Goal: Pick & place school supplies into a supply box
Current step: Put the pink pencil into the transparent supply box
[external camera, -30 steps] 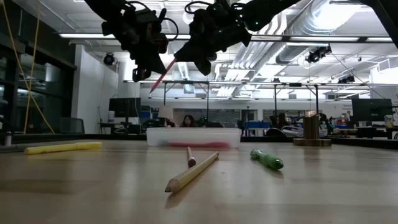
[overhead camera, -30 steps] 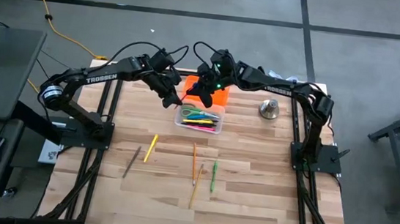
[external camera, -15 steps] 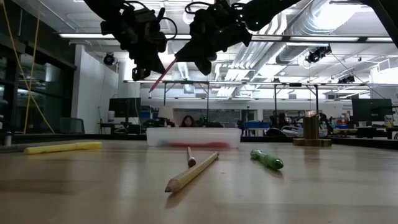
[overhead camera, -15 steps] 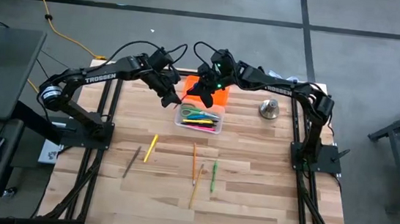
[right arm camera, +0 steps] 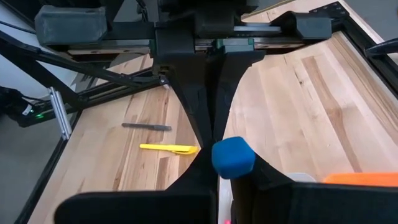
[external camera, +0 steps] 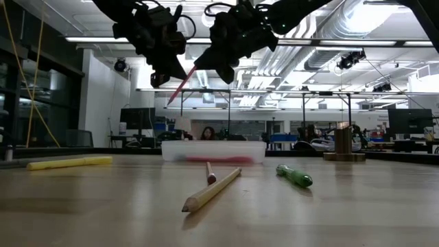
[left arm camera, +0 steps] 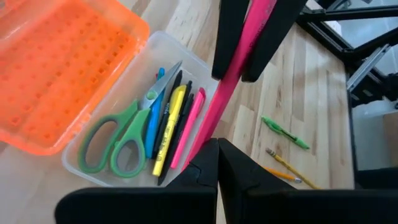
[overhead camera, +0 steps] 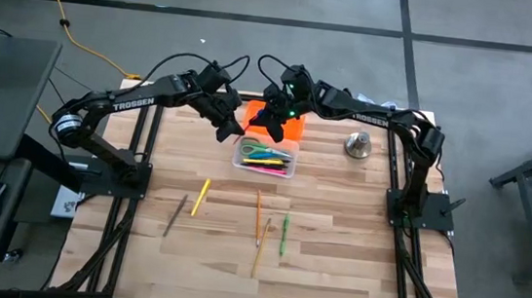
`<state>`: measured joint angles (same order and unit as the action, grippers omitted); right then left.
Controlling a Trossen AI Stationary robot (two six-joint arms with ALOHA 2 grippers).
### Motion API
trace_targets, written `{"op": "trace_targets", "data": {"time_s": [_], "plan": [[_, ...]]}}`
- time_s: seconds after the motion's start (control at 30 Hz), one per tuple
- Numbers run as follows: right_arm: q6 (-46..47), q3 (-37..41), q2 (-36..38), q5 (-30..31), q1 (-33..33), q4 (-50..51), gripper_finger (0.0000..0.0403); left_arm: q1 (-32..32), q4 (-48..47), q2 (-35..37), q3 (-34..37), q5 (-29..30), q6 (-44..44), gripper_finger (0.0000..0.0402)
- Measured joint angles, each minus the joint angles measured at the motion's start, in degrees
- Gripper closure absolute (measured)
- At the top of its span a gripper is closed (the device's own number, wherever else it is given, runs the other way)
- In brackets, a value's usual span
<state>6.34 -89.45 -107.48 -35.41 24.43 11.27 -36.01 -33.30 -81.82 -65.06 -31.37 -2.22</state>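
A pink pen point(external camera: 180, 84) with a blue end point(right arm camera: 233, 157) hangs slanted in the air between my two grippers, above the far left of the supply box point(overhead camera: 240, 162). The box is clear, with its orange lid point(left arm camera: 56, 68) lying open. My left gripper point(overhead camera: 229, 126) is shut beside the pen's lower part. My right gripper point(overhead camera: 271, 120) is shut on it higher up. In the box lie green scissors point(left arm camera: 118, 140) and blue, yellow, dark and pink pens. A yellow marker point(overhead camera: 200, 196), a dark pencil point(overhead camera: 174, 215), two orange pencils point(overhead camera: 259, 229) and a green pen point(overhead camera: 284, 234) lie flat on the table. My left gripper point(left arm camera: 217, 165) is close beside the pink pen near its lower end point(left arm camera: 202, 138), with the pen outside its closed fingers. The pen is lifted clear and slants up toward the right gripper, and its tip point(external camera: 169, 101) sticks out below. My right gripper point(external camera: 206, 65) pinches the pen's upper part point(left arm camera: 249, 37) between its two fingers, which lie across the shaft. The blue end point(right arm camera: 233, 157) sticks out back between the fingers toward the wrist. The pen is clear of the table.
A silvery bell-like object point(overhead camera: 357, 144) stands on the table right of the box. The loose pens and pencils lie toward the near edge, with bare wood around them. People and desks show in the room beyond the table's far edge.
My left gripper has edged slightly toward the right gripper along the pink pen. The pen stays slanted in the air between both grippers.
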Motion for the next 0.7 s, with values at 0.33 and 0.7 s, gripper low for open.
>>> {"op": "trace_targets", "data": {"time_s": [0.33, 0.7], "plan": [[1.3, -0.1, 0.0, -3.1, -0.3, 0.6, 0.0403, -0.3, -3.0, -0.1, -0.1, 6.9, 0.5, 0.0364], [1.5, -0.1, 0.1, -0.5, -0.6, 2.1, 0.0403, -0.2, -6.5, 0.0, -0.1, 3.1, 0.2, 0.0364]]}}
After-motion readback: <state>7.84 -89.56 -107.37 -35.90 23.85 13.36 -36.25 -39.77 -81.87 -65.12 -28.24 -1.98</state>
